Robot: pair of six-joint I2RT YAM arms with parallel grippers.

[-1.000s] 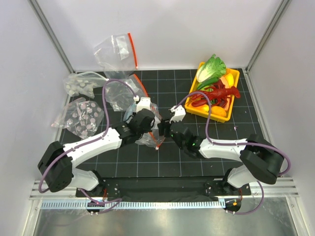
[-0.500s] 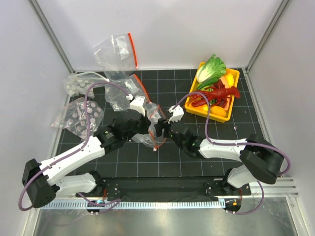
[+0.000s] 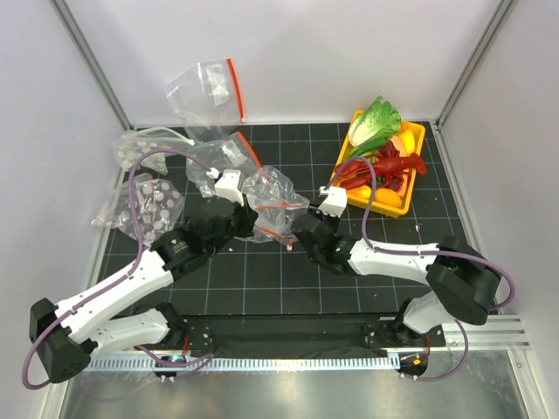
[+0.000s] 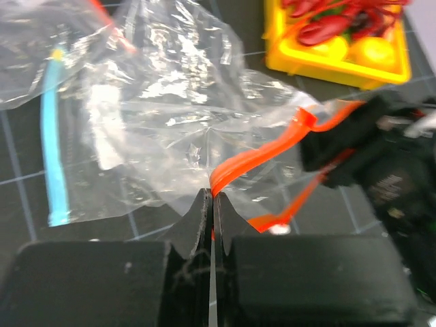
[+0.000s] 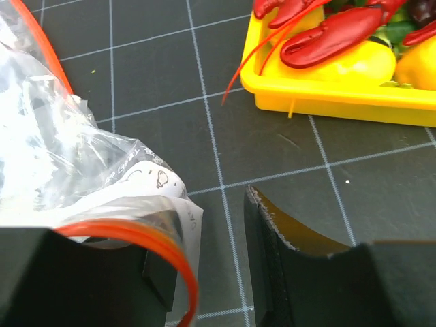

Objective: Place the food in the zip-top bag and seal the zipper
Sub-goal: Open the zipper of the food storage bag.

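The clear zip-top bag (image 3: 273, 194) is held up crumpled over the dark grid mat between my grippers. My left gripper (image 3: 251, 224) is shut on its red-orange zipper strip (image 4: 255, 158), close to the jaws in the left wrist view (image 4: 212, 196). My right gripper (image 3: 299, 230) is open. The bag's lip with the zipper (image 5: 146, 240) and white label (image 5: 151, 178) drapes over its left finger, while the right finger (image 5: 286, 231) is bare. The lettuce (image 3: 375, 121) and a yellow-orange piece (image 3: 404, 140) lie in the yellow tray (image 3: 414, 179). The round green fruit is hidden.
A red lobster (image 3: 390, 166) lies on the food in the tray, which also shows in the right wrist view (image 5: 340, 103). Dotted pouches (image 3: 144, 206) and other clear bags (image 3: 206, 87) lie at the back left. White walls enclose the mat.
The left arm has risen with the zipper strip. The bag has shifted toward the back and spread out. The right gripper has moved slightly right, with the bag's lip on its finger.
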